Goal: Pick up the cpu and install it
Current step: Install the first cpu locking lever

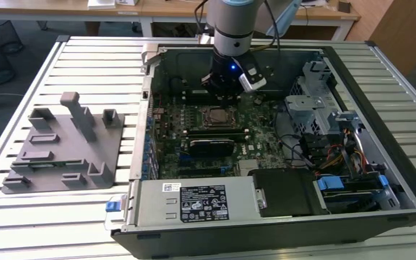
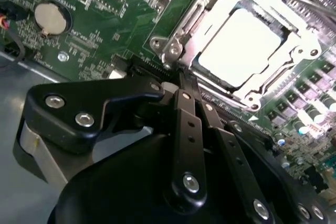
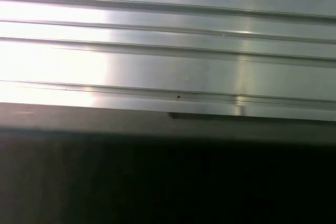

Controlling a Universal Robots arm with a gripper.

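Observation:
The cpu (image 2: 239, 45) lies flat in the motherboard socket (image 2: 176, 45), its shiny top glaring white inside the metal frame. In the exterior view the cpu (image 1: 214, 115) is a small grey square in the middle of the green board. My gripper (image 1: 227, 99) hangs from the arm just behind the socket, low over the board. In the second wrist view the gripper (image 2: 178, 77) has its black fingers drawn together, shut with nothing between them, and their tips end beside the socket frame's corner, apart from the cpu.
The open computer case (image 1: 403, 141) holds drive cages and cables on the exterior view's right and a power supply (image 1: 193, 203) in front. A grey fixture plate (image 1: 63, 146) with upright posts lies on the ribbed metal table (image 3: 168, 51), left of the case.

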